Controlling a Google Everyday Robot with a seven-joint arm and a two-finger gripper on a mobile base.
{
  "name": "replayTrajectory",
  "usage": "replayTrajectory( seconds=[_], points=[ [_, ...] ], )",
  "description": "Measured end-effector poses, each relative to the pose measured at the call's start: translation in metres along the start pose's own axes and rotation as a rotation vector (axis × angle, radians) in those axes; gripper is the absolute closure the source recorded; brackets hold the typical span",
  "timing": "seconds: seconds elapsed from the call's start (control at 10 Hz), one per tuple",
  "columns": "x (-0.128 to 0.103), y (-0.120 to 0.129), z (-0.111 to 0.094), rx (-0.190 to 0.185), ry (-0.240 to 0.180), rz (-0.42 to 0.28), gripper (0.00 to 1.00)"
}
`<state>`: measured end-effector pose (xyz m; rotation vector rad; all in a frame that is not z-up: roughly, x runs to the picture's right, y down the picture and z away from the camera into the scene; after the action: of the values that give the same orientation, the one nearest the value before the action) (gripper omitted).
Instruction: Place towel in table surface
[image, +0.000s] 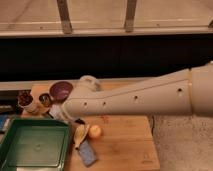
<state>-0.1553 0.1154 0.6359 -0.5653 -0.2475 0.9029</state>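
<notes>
One green tray (35, 147) is seen at the lower left, with a cup of dark red pieces (25, 100) and a purple bowl (61, 91) set behind it. Just past the tray's far right corner the gripper (61, 116) is held clenched on the towel (55, 112), a pale scrap at the arm's tip, above the table surface (125, 145). Further right, a round yellow fruit (95, 131) and a blue block (87, 152) are laid on the wood.
</notes>
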Motion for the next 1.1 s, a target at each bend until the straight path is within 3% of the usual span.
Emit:
replayTrajectory(
  seconds=[0.2,0.4,0.9,1.1],
  points=[
    [0.023,-0.032,-0.030,0.027,-0.046,0.075,1.00],
    [0.035,-0.044,-0.044,0.035,-0.071,0.105,1.00],
    [0.035,-0.043,-0.043,0.033,-0.071,0.103,1.00],
    [0.036,-0.048,-0.046,0.025,-0.096,0.119,1.00]
  ],
)
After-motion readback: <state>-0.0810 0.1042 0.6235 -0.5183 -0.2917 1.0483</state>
